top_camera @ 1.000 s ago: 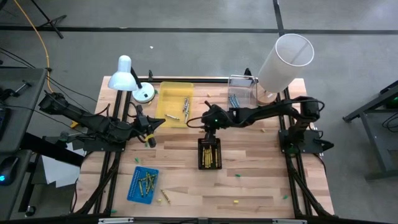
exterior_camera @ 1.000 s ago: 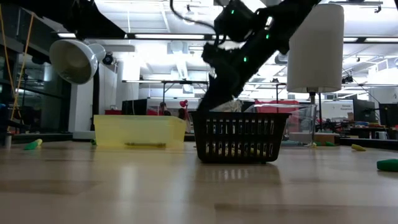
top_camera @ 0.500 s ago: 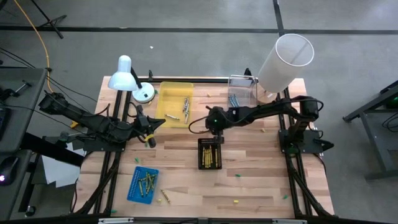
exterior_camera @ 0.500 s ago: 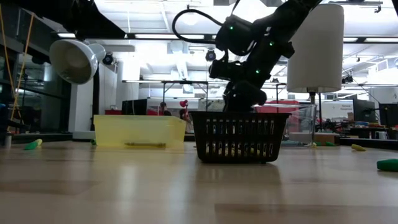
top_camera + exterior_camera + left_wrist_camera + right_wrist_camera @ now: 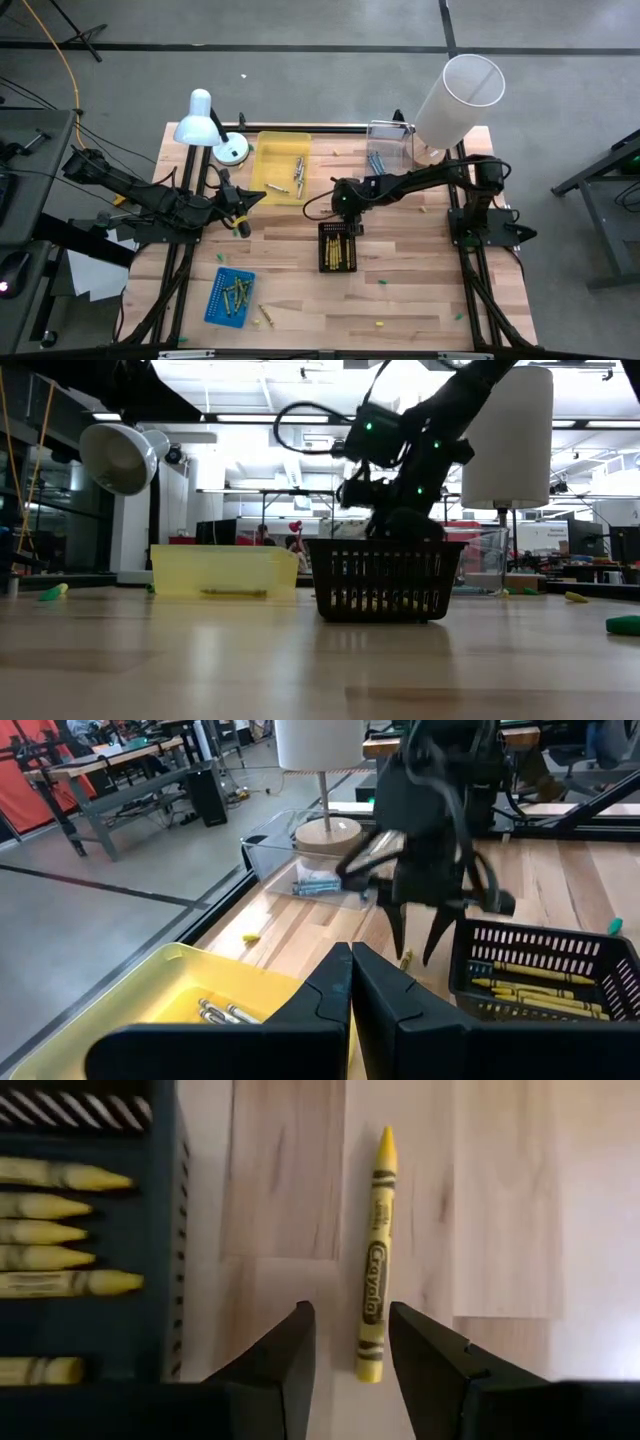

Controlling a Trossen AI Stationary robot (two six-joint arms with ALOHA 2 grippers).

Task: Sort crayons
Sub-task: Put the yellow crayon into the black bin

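A yellow crayon [image 5: 375, 1255] lies flat on the wood just beyond the far wall of the black basket [image 5: 337, 247], which holds several yellow crayons [image 5: 60, 1230]. My right gripper [image 5: 350, 1342] hangs open above that lone crayon, pointing steeply down. Its two fingers stand on either side of the crayon's blunt end without touching it. The left wrist view shows the same gripper [image 5: 418, 945] above the crayon [image 5: 405, 958]. My left gripper [image 5: 350, 990] waits shut and empty near the yellow tray [image 5: 280, 168], at the table's left.
The yellow tray holds a few greyish crayons [image 5: 297, 172]. A blue tray [image 5: 230, 295] with green crayons lies near left. A clear box [image 5: 388, 148], a white cylinder [image 5: 455, 100] and a desk lamp [image 5: 205, 125] stand along the far edge. Small specks dot the table.
My right gripper has sunk behind the basket's far wall and drifted toward the table's right edge. It has tipped to point more steeply down and has rolled at the wrist. Its fingers stay apart.
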